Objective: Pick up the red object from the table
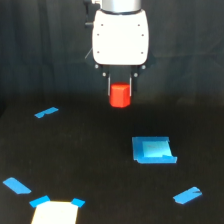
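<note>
I see the red object clamped between the two thin fingers of the gripper, apparently clear of the table, near the back of the scene, directly under the white gripper body. A light-blue flat square piece lies below it toward the exterior view's right. Blue tape strips are scattered around, and a pale rectangular patch sits at the bottom edge.
</note>
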Controlling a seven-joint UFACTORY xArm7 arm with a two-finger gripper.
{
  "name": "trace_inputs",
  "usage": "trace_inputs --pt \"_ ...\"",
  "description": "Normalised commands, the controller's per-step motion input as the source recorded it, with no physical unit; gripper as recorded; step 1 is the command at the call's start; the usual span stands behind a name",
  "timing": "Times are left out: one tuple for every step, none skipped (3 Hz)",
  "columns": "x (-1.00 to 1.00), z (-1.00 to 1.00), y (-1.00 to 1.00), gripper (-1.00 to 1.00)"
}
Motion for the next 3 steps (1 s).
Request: trace_inputs --pt "-0.03 0.0 0.46 -1.0" --pt "-0.11 -0.41 0.39 -1.0" --pt "0.3 0.05 0.33 -0.99"
